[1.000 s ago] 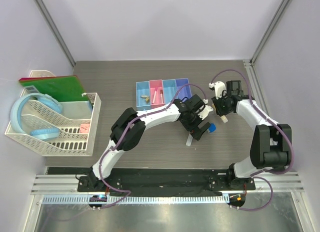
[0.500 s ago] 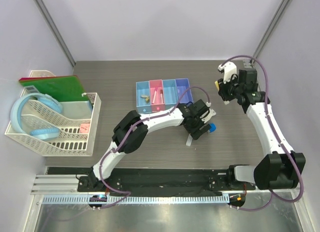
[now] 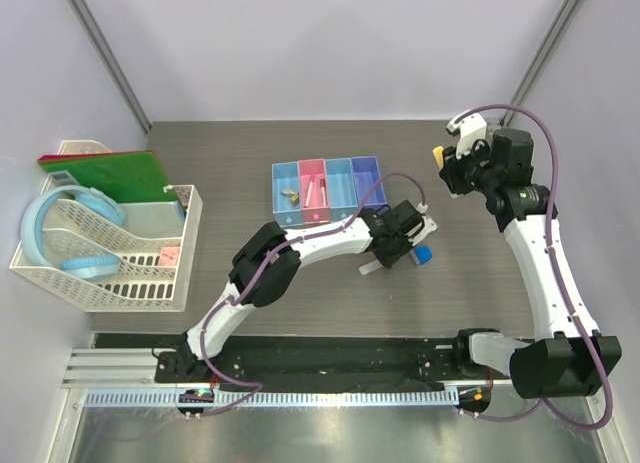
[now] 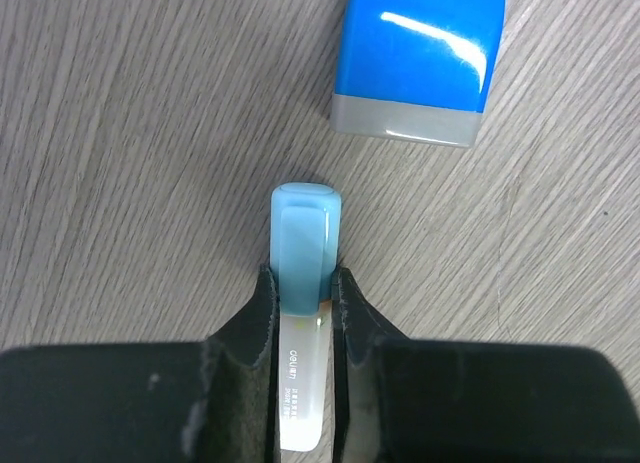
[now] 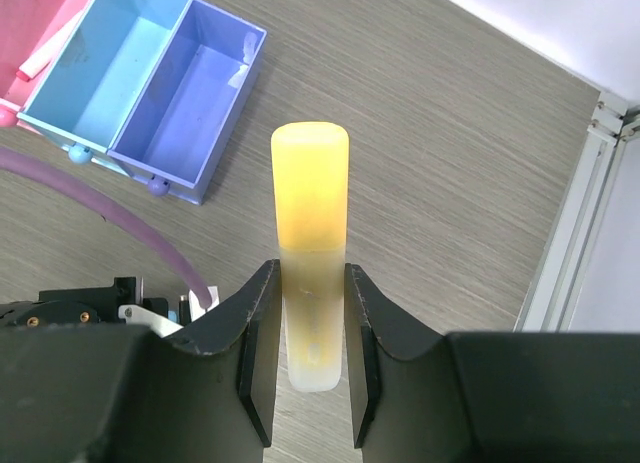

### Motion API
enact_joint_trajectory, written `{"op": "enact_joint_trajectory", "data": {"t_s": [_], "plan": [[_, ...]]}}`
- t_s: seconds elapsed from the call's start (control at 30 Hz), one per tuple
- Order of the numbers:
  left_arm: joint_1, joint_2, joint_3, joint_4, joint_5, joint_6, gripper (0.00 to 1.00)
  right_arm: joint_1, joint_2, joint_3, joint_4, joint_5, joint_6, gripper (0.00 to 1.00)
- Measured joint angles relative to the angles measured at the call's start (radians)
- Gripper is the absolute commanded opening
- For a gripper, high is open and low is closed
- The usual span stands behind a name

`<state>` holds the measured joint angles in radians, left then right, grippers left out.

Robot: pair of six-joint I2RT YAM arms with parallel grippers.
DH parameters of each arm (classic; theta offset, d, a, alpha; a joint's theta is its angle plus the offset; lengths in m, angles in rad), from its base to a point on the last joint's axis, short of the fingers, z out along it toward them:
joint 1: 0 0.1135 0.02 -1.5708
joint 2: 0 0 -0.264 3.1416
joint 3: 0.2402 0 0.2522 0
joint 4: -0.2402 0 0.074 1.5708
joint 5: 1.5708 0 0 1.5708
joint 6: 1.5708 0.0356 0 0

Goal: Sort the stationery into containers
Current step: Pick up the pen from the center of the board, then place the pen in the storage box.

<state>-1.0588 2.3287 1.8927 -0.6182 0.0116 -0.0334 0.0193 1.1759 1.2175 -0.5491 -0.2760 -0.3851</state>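
L end effector [image 4: 303, 288], spread 1 s ago, now pinches pale blue tube [image 4: 305, 233], apparently on counter [image 4: 120, 133]. R end effector [image 5: 310, 283] swung back-right, clamps yellow stick [image 5: 310, 193].

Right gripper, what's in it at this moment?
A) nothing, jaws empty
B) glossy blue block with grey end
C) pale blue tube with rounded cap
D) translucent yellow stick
D: the right wrist view shows the translucent yellow stick clamped upright between the fingers of the right gripper, held clear above the wood-grain table.
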Motion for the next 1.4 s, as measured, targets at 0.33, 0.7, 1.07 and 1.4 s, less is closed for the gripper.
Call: {"op": "enact_joint_trajectory", "data": {"t_s": [0.33, 0.7, 1.07, 1.4], "plan": [[0.048, -0.063, -0.056, -0.066, 0.131, 0.015, 0.0, 0.0, 0.012, 0.028, 0.002, 0.001, 0.004, 0.23], [0.394, -0.245, -0.038, 0.031, 0.409, -0.143, 0.0, 0.0, 0.107, 0.031, 0.063, 0.0, 0.069, 0.23], [0.521, -0.246, 0.02, 0.298, 0.472, -0.264, 0.0, 0.0, 0.116, 0.01, 0.09, -0.017, 0.097, 0.23], [0.53, -0.118, 0.019, 0.365, 0.425, -0.285, 0.0, 0.0, 0.111, -0.026, 0.102, -0.08, 0.105, 0.23]]}}
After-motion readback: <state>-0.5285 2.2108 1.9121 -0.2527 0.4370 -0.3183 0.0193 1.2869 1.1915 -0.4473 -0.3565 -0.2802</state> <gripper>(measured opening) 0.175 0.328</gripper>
